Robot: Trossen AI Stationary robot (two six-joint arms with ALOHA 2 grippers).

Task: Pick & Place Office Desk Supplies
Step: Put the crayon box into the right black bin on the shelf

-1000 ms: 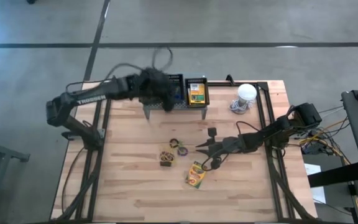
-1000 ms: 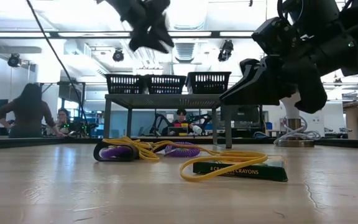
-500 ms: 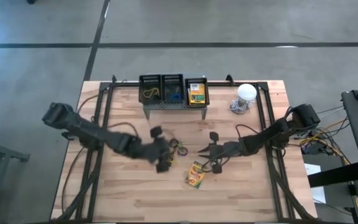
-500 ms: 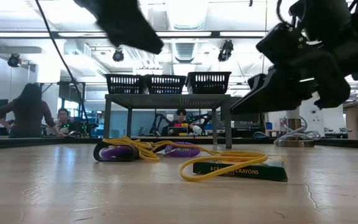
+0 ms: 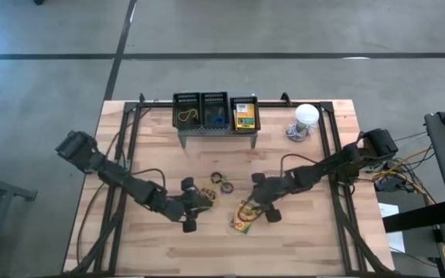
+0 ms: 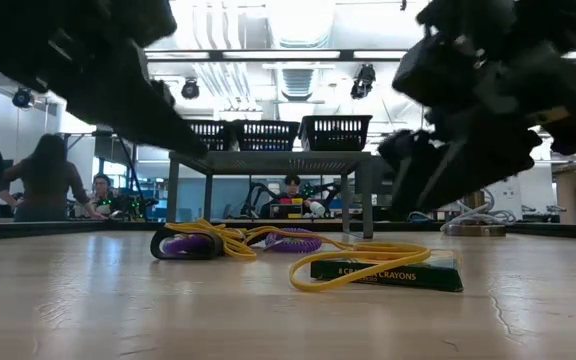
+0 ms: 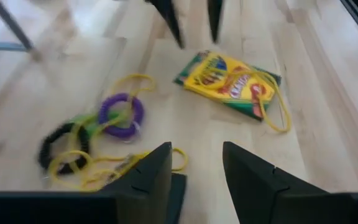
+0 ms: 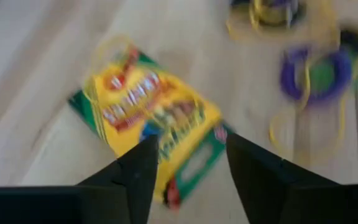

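My left pincer [image 5: 188, 205] had swung from the grey stand [image 5: 215, 130] at the back of the desk [image 5: 161, 255] down to the tangle of rubber bands [image 5: 207, 194] mid-desk, fingers spread with nothing between them. My right pincer [image 5: 265, 198] had dropped as well, from hovering near the purple loop [image 5: 227, 186] to just above the crayon box [image 5: 244, 217], jaws apart and straddling its near end — not yet closed on it. The box lay flat on the wood, a yellow band [image 7: 272, 102] looped over one end. One crayon box [image 5: 244, 115] and a few bands already sat in the stand's baskets. I judged both arms were set for their next picks — the left on the bands, the right on the box.
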